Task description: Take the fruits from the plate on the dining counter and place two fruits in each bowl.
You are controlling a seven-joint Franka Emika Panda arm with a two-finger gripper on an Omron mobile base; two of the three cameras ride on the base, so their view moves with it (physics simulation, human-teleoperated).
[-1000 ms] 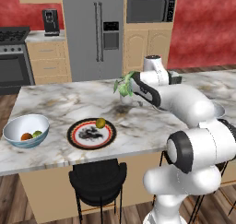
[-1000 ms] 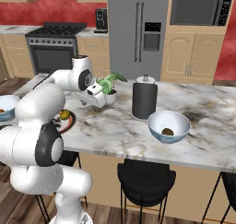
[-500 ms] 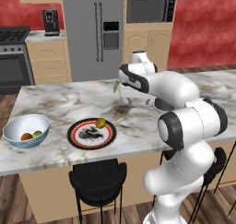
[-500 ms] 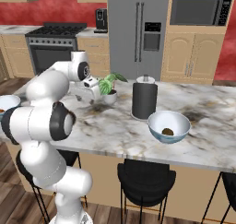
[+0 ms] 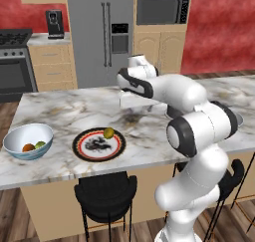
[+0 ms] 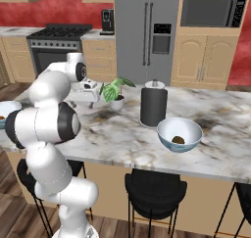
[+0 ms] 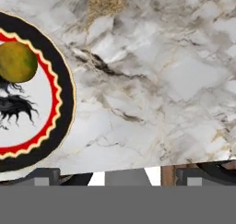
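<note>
The robot is getting ready to fetch the last fruit. One yellow-green fruit [image 5: 108,132] is sitting alone on the plate [image 5: 82,139], near its far edge. The plate is lying on the dining counter [image 5: 60,109], low down and off to one side of the jaws, not under them. The bowl [image 5: 20,136] past the plate is holding an orange fruit [image 5: 28,147] and a green fruit [image 5: 40,145], so I think that bowl is full. The other bowl [image 6: 169,129], well apart on the other side of the jaws, is holding a dark brown fruit [image 6: 179,140] and needs one more. The arm is reaching out over the counter with its elbow bent, and the gripper [image 6: 87,92] is hanging above bare marble, pointing down. I cannot tell if the jaws are open or closed, but nothing seems to be between them. Next, I think the gripper needs to go across to the plate, come down over the yellow-green fruit, and squeeze it gently, because a round fruit can roll away.
</note>
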